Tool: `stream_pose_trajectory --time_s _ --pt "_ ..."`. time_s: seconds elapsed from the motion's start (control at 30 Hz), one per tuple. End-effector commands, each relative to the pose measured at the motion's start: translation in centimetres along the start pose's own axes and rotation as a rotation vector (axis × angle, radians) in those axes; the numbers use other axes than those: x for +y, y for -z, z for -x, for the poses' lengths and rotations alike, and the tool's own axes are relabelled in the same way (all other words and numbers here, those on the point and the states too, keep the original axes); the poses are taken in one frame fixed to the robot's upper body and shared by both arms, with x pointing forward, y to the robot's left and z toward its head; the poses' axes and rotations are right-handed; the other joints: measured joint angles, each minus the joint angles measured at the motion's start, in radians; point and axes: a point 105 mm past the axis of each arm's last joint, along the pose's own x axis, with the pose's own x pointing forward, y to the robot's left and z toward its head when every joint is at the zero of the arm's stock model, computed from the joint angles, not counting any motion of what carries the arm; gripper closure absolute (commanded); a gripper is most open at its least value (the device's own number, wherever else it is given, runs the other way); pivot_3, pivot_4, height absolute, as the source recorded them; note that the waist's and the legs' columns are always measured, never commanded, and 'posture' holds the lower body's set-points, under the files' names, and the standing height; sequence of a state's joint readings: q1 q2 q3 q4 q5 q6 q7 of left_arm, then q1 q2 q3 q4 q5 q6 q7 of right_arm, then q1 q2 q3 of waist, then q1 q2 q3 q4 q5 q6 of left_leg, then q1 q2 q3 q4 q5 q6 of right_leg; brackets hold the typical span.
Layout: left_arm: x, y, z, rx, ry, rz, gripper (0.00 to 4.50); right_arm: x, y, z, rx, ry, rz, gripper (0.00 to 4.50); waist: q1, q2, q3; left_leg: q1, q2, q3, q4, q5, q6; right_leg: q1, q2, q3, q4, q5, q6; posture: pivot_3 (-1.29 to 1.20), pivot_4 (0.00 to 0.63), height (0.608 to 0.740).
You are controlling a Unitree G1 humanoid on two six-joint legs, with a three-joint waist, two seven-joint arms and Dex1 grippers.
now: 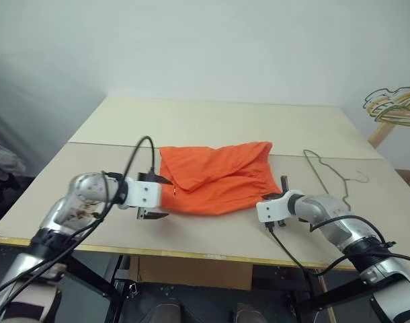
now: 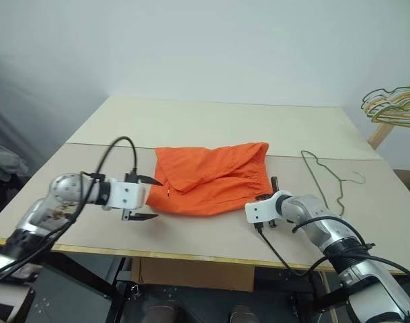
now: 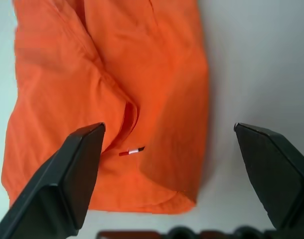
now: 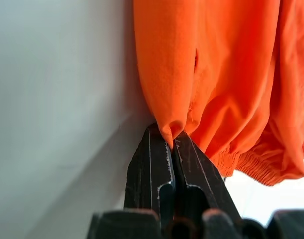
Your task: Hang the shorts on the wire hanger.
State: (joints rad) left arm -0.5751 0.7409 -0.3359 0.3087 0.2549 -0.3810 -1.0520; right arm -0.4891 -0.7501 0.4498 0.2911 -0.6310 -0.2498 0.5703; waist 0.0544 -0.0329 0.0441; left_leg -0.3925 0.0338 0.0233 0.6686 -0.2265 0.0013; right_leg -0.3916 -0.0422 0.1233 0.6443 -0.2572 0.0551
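Observation:
The orange shorts (image 1: pixel 215 178) lie crumpled flat in the middle of the table. My left gripper (image 1: pixel 159 198) is open at their left edge, one finger above the other, and the left wrist view has the fabric (image 3: pixel 142 74) between and just beyond the wide-spread fingers (image 3: pixel 77 164). My right gripper (image 1: pixel 283 183) is at the shorts' right side, shut on a fold of the fabric (image 4: pixel 167 89) pinched at its fingertips (image 4: pixel 157 154). The thin wire hanger (image 1: pixel 326 176) lies flat on the table just right of the shorts and beyond my right gripper.
The table (image 1: pixel 212 121) has a seam across it behind the shorts. A bunch of yellow and dark wire hangers (image 1: pixel 393 104) hangs on a wooden rack off the far right. Grey cloth (image 1: pixel 0 161) lies off the table's left side.

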Motion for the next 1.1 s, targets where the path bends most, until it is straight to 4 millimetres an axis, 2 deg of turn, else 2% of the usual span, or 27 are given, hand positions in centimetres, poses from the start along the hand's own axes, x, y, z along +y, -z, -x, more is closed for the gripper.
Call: stream_pose_trajectory --time_s 0.03,0.13,0.33,0.43,0.5,0.53,0.6,0.7,0.77,0.83,0.9,0.97,1.03,1.1 --pt "1.4 0.9 -1.2 0.071 -0.054 -0.132 0.00 -2.2 -0.1 1.0 -0.004 0.073 -0.015 4.49 0.001 0.000 0.000 0.000 0.000 0.000 0.000 0.000 0.000 0.000 0.000 0.000 0.000 0.000 0.000 0.15 0.000 0.740" --pt "1.3 0.5 -1.8 0.030 0.001 -0.157 0.54 -2.6 -0.2 1.3 -0.004 0.088 -0.032 4.50 -0.004 0.000 0.000 -0.001 0.000 0.000 0.000 0.000 0.000 -0.001 0.000 0.000 0.000 0.000 0.000 0.12 0.000 0.740" --pt "0.8 1.2 -0.6 0.016 0.081 -0.162 2.49 -2.6 -0.1 2.3 -0.003 0.086 -0.030 4.50 -0.015 0.000 0.000 -0.003 0.000 0.000 0.000 0.000 0.000 -0.003 0.000 0.000 0.000 0.000 0.000 0.11 0.000 0.740" --pt "0.5 1.5 0.6 0.015 0.139 -0.175 3.52 -2.5 -1.1 3.3 -0.070 0.058 -0.014 4.50 -0.016 0.000 0.000 -0.003 0.000 0.000 0.000 0.000 0.000 -0.003 0.000 0.000 0.000 0.000 0.000 0.11 0.000 0.740" --pt "0.8 1.1 1.5 -0.009 0.165 -0.156 4.14 -2.7 -2.0 4.0 -0.130 0.037 -0.010 4.50 -0.017 0.000 0.000 -0.003 0.000 0.000 0.000 0.000 0.000 -0.003 0.000 0.000 0.001 0.000 0.000 0.11 0.000 0.740" --pt "1.7 0.8 1.6 -0.027 0.137 -0.131 4.48 -3.2 -2.1 4.2 -0.142 0.050 -0.018 4.50 -0.017 0.000 0.000 -0.003 0.000 0.000 0.000 0.000 0.000 -0.003 0.000 0.000 0.001 0.000 0.000 0.11 0.000 0.740" --pt "3.8 0.2 1.5 -0.048 0.050 -0.079 4.48 -4.5 -2.0 4.1 -0.139 0.099 -0.026 4.50 -0.017 0.000 0.000 -0.003 0.000 0.000 0.001 0.000 0.000 -0.002 0.000 0.000 0.001 0.000 0.000 0.11 0.000 0.740" --pt "9.8 -0.7 1.1 -0.061 -0.212 0.000 4.48 -8.6 -0.7 3.2 -0.079 0.247 -0.053 4.50 -0.016 0.000 0.000 -0.002 0.000 0.000 0.006 0.000 0.001 -0.001 0.000 -0.001 0.003 0.001 0.003 0.11 0.000 0.740" --pt "14.5 -1.3 1.4 -0.043 -0.428 0.047 4.48 -12.8 0.9 2.7 0.005 0.414 -0.080 4.50 -0.017 0.000 0.001 -0.004 0.000 0.000 0.010 0.001 0.002 0.000 0.000 -0.001 0.003 0.000 0.010 0.11 0.000 0.740" --pt "19.7 -2.1 2.8 0.016 -0.712 0.056 4.48 -18.0 2.4 3.1 0.093 0.641 -0.128 4.50 -0.018 -0.001 0.001 -0.005 0.000 0.000 0.012 0.002 0.003 -0.002 0.000 0.000 0.003 0.003 0.012 0.11 0.000 0.740" --pt "24.7 -3.5 6.1 0.058 -1.058 0.070 4.48 -23.4 3.3 5.0 0.167 0.942 -0.189 4.50 -0.020 -0.001 0.001 -0.010 -0.001 0.000 0.010 0.003 0.003 -0.008 0.000 0.001 0.003 0.005 0.010 0.11 0.000 0.740" --pt "28.1 -5.5 10.7 0.086 -1.396 0.019 4.48 -27.7 3.3 8.5 0.179 1.267 -0.278 4.50 -0.018 -0.001 0.001 -0.017 -0.001 -0.001 0.007 0.003 0.003 -0.018 0.000 0.001 0.005 0.009 0.004 0.11 0.000 0.740" --pt "29.4 -7.6 14.1 0.049 -1.611 -0.045 4.48 -29.5 2.8 10.6 0.154 1.431 -0.262 4.50 -0.014 -0.001 0.001 -0.028 -0.001 -0.002 0.002 0.004 0.002 -0.034 0.000 0.001 0.008 0.009 0.002 0.11 0.000 0.740" --pt "29.5 -9.0 14.6 -0.029 -1.646 -0.109 4.48 -29.1 2.3 9.8 0.097 1.390 -0.235 4.50 -0.009 0.000 0.000 -0.033 -0.002 -0.002 -0.009 0.007 -0.004 -0.043 -0.001 0.000 0.012 0.009 0.002 0.11 0.000 0.740"
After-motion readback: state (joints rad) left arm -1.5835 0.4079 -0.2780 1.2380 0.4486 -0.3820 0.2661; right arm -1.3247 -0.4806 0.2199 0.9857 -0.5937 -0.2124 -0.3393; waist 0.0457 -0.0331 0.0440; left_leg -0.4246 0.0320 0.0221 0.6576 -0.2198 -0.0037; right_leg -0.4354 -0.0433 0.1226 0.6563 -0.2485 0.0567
